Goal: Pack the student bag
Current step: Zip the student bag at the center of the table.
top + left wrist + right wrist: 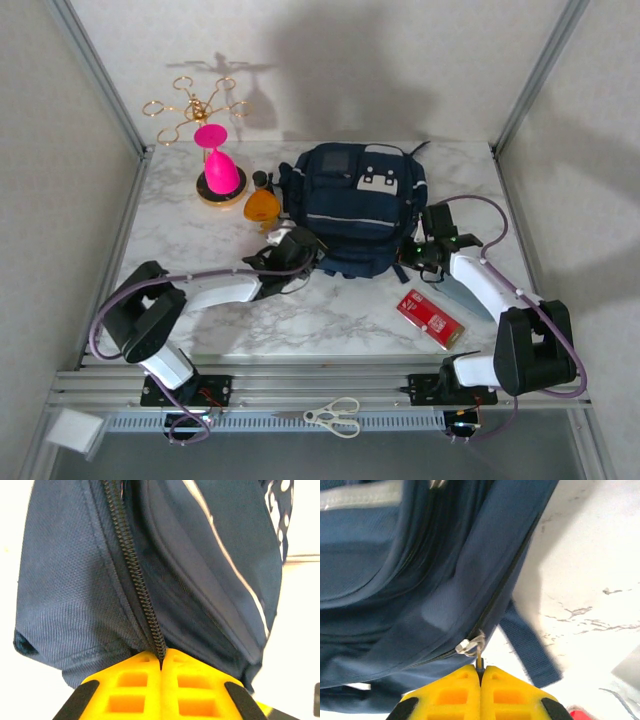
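Note:
The student bag (360,205), navy blue with white patches, lies in the middle of the marble table. My left gripper (300,245) is at its left lower corner. In the left wrist view the yellow fingers (130,680) are shut on the bag's black zip line (150,625), pinching the zip edge between their tips. My right gripper (425,250) is at the bag's right lower side. In the right wrist view it (480,672) is shut on the light zipper pull (479,659) that hangs from the metal slider (469,645). A navy strap (530,650) trails onto the table.
A red packet (431,318) lies on the table in front of the right arm. An orange object (263,206) and a pink glass (218,165) on a gold stand sit left of the bag. Scissors (335,416) rest on the front rail.

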Robot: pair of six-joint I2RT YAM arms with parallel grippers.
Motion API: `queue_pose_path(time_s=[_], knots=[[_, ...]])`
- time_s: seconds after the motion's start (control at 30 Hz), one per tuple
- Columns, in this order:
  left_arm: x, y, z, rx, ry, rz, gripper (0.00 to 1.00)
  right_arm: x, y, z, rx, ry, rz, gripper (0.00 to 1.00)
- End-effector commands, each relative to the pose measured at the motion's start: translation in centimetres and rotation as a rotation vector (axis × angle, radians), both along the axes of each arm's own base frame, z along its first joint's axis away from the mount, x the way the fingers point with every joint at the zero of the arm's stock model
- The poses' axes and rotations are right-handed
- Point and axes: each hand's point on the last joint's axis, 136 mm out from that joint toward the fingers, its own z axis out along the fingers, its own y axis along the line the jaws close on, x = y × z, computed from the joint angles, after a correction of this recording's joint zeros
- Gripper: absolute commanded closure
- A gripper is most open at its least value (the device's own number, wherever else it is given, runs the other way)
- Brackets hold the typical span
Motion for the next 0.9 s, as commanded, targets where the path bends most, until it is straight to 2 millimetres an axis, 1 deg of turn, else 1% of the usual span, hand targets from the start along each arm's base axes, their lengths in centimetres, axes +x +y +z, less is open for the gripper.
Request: queue_pose_path(time_s=[0.0, 0.07, 0.1, 0.13, 0.17, 0.23, 0.3, 0.33, 0.37, 0.4, 0.47, 0.5, 0.57, 0.63, 0.73, 0.77, 0.8, 0.87], knots=[[1.9, 5.4, 1.1, 0.267, -0.066, 0.019, 1.00, -0.3, 1.0, -0.2, -0.024, 0.011, 0.004, 1.00], [2.0, 4.2, 2.3, 0.242, -0.096, -0.034, 1.00, -0.5, 2.8, -0.1, 0.002, 0.015, 0.043, 1.00], [1.7, 3.1, 2.7, 0.203, -0.106, -0.069, 0.90, -0.5, 3.4, 0.0, 0.025, 0.015, 0.053, 1.00], [1.3, 2.2, 3.2, 0.164, -0.106, -0.091, 0.74, -0.5, 3.7, 0.2, 0.042, 0.010, 0.054, 1.00], [0.9, 1.6, 3.5, 0.133, -0.103, -0.106, 0.68, -0.4, 3.8, 0.3, 0.051, 0.002, 0.058, 1.00], [-0.3, 0.5, 4.5, 0.071, -0.103, -0.113, 0.56, -0.4, 3.6, 0.3, 0.035, 0.003, 0.054, 1.00], [-1.7, -0.6, 5.4, -0.006, -0.111, -0.098, 0.48, -0.4, 3.6, 0.2, 0.030, 0.005, 0.062, 1.00], [-2.3, -1.6, 5.5, -0.066, -0.101, -0.095, 0.42, -0.5, 3.7, 0.2, 0.037, 0.003, 0.069, 1.00], [-2.8, -2.4, 5.4, -0.104, -0.081, -0.099, 0.40, -0.5, 3.8, 0.2, 0.042, 0.000, 0.070, 1.00], [-3.2, -3.3, 4.8, -0.153, -0.044, -0.087, 0.38, -0.5, 3.8, 0.2, 0.043, -0.002, 0.071, 1.00], [-3.5, -4.8, 4.1, -0.258, -0.010, -0.069, 0.38, -0.5, 3.7, -0.1, 0.038, -0.003, 0.068, 1.00], [-3.4, -5.2, 3.6, -0.293, 0.009, -0.038, 0.37, -0.5, 3.8, -0.3, 0.044, 0.001, 0.069, 1.00], [-2.7, -6.4, 3.4, -0.354, 0.026, -0.006, 0.38, -0.7, 4.0, -0.7, 0.059, 0.006, 0.070, 1.00], [-1.9, -7.9, 3.2, -0.379, 0.044, 0.008, 0.44, -0.6, 4.0, -0.7, 0.061, 0.001, 0.068, 1.00], [-1.1, -10.0, 2.4, -0.394, 0.079, 0.025, 0.49, -0.5, 3.9, -0.8, 0.051, -0.005, 0.068, 1.00], [-1.1, -10.6, 1.6, -0.394, 0.109, 0.029, 0.52, -0.5, 3.8, -0.9, 0.046, -0.001, 0.069, 1.00], [-1.0, -11.1, 0.7, -0.403, 0.135, 0.034, 0.56, -0.5, 3.7, -1.0, 0.037, 0.001, 0.066, 1.00], [-1.0, -11.4, -0.7, -0.406, 0.163, 0.061, 0.63, -0.4, 3.3, -1.2, 0.014, 0.003, 0.059, 1.00]])
